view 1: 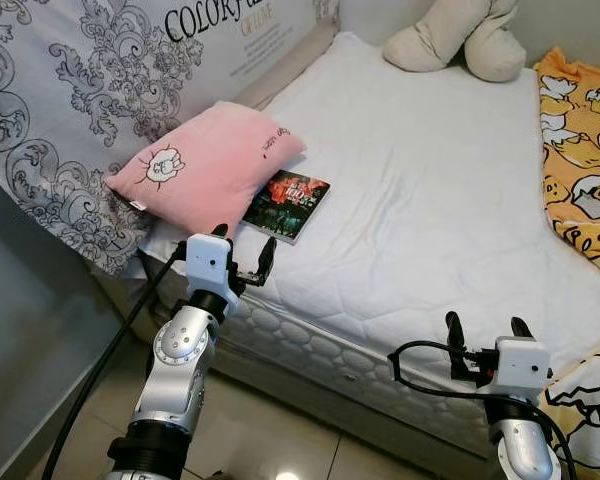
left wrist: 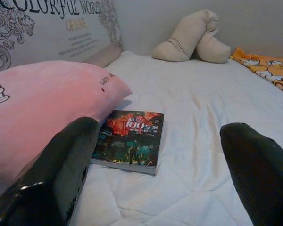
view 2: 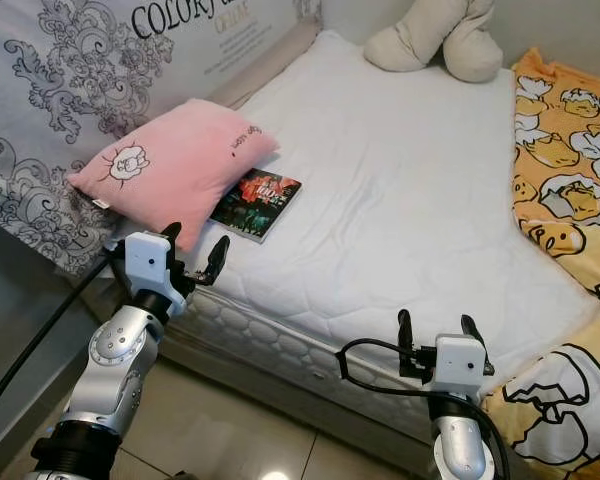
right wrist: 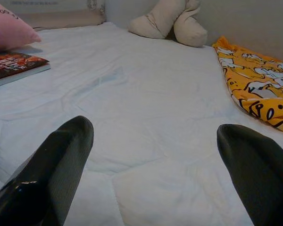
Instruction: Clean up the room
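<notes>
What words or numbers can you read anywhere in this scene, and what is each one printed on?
"COLORFUL WORLD": large black letters on the patterned sheet standing beside the bed.
"OF LIFE": pale letters under it on the same sheet; the small lines below are too blurred to read.
"100%": white figures on the book cover; the rest of its cover text is too small to read.
Pink pillow: a short dark line of writing near its edge, too small to read.
</notes>
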{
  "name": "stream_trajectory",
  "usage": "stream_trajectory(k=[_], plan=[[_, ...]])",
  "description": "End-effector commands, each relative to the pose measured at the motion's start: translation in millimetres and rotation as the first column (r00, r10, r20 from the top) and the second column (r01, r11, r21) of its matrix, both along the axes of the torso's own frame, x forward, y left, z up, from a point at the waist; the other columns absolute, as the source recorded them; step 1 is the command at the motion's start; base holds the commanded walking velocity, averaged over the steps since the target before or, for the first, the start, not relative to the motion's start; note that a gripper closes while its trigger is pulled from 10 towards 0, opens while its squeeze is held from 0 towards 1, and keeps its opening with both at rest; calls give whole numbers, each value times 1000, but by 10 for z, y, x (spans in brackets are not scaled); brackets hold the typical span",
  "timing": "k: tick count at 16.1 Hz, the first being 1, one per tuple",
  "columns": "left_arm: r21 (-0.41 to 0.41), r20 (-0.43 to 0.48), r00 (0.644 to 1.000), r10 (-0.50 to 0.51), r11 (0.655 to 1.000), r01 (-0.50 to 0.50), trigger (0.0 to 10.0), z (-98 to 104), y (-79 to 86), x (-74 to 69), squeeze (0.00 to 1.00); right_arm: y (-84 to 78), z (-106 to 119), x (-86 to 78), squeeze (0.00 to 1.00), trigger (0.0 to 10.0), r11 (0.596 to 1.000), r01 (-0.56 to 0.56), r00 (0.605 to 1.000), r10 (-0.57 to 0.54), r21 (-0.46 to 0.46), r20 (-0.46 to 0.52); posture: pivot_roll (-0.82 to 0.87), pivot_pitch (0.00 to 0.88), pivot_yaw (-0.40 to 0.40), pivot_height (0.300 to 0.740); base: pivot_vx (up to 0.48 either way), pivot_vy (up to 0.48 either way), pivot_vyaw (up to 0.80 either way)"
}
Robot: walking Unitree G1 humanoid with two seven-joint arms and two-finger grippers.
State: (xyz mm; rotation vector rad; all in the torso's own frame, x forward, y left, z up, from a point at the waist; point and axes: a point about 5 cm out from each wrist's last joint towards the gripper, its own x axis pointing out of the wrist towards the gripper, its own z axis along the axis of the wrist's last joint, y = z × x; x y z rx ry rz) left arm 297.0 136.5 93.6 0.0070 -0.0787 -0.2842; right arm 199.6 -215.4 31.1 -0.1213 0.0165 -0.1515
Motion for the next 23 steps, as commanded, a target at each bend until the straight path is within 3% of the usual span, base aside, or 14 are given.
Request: stream_trajectory(k=[1, 7, 9, 10, 16, 21, 23], plan=[[2, 0, 1000, -3, 1000, 3, 10000, 14, -9, 7, 0, -33, 8, 2, 0, 10000, 1000, 10, 1000, -10, -2, -5, -16, 0, -21, 740, 0, 0, 0], [2, 0, 1000, -3, 1000, 3, 10000, 14, -9, 7, 0, -33, 8, 2, 0, 10000, 1000, 10, 1000, -10, -2, -5, -16, 0, -21, 740, 0, 0, 0], [59, -207, 970, -125, 988, 140, 10000, -367, -127, -21, 0, 239, 0, 214, 0, 10000, 997, 0, 997, 5, 72, -73, -70, 0, 6, 740, 0, 0, -788], [73, -231, 964, -131, 986, 151, 10000, -426, -131, -24, 0, 272, 0, 251, 0, 10000, 997, -7, 997, 12, 76, -76, -70, 0, 6, 740, 0, 0, -788], [58, -242, 959, -146, 985, 164, 10000, -458, -152, -12, 0, 250, 23, 286, 0, 10000, 998, -14, 996, 20, 58, -91, -60, 0, 2, 740, 0, 0, -211], [31, -298, 952, -70, 996, 83, 10000, -565, -58, -4, 0, 266, -36, 223, 0, 10000, 998, -18, 993, 25, 59, -117, -69, 0, 0, 740, 0, 0, -781], [48, -287, 953, -97, 992, 116, 10000, -566, -105, -26, 0, 263, -40, 211, 0, 10000, 998, -23, 992, 30, 60, -124, -69, 0, -1, 740, 0, 0, -775]])
